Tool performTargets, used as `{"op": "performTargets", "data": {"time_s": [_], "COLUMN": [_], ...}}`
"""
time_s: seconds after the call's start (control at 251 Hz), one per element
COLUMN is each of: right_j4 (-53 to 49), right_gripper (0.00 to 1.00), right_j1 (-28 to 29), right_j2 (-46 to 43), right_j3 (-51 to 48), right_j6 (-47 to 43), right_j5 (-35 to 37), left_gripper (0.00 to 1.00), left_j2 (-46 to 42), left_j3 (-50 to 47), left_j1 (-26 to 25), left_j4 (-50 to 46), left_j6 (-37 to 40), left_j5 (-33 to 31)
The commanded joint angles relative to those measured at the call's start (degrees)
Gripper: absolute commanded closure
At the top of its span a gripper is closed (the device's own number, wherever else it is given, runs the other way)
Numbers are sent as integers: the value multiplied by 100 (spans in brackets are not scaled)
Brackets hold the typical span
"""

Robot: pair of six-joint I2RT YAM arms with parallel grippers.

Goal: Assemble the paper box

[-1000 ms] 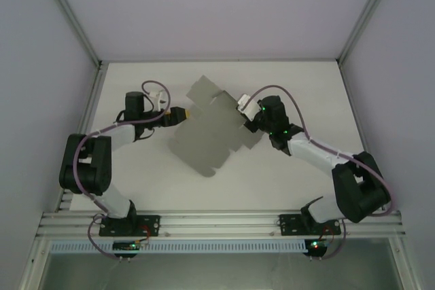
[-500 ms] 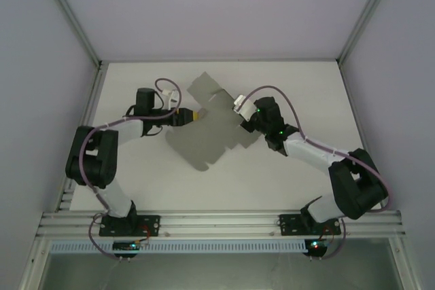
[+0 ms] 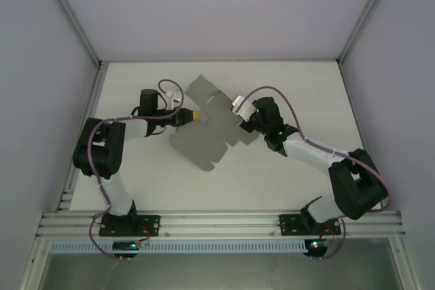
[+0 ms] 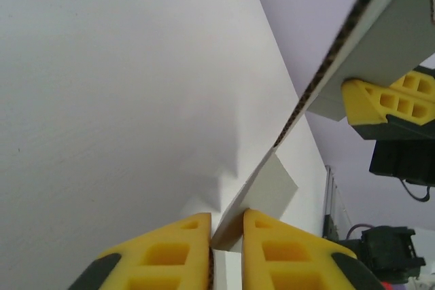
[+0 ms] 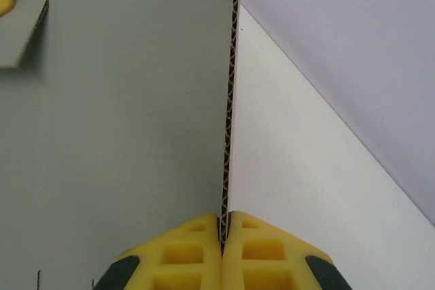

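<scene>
Paper box [image 3: 204, 140] sheet stretched between arms, long axis diagonal | left gripper [image 4: 226, 217] pinched left flap | right gripper [image 5: 222, 219] clamped opposite edge

Your left arm [image 3: 102, 157] rises from 7 o'clock and folds its elbow at 9, with the left gripper [image 3: 193, 117] pointing toward 3. Your right arm [image 3: 319, 155] bends at 4 o'clock, with the right gripper [image 3: 242, 113] aimed toward 10. Both sets of yellow jaws are pinched onto edges of the paper box [image 3: 207, 137].
</scene>
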Motion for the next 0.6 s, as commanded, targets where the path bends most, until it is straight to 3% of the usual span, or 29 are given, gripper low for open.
{"op": "performTargets", "data": {"time_s": [0.0,0.08,0.192,0.395,0.595], "right_j4": [-25,-25,-219,-543,-882], "right_gripper": [100,100,100,100,100], "right_j1": [285,312,502,1377,2155], "right_j2": [-26,-22,-28,175,388], "right_j3": [144,157,213,309,441], "right_j6": [-68,-100,-424,-1439,-2027], "right_j5": [-945,-849,-626,848,1687], "left_gripper": [92,100,100,100,100], "left_j2": [23,32,-23,-173,-308], "left_j3": [100,108,165,345,181], "left_j1": [-212,-228,-320,-608,-702], "left_j4": [540,435,68,-1203,-1367], "left_j6": [-33,-86,-303,-1103,-1481], "left_j5": [322,160,-201,-1454,-1846]}}
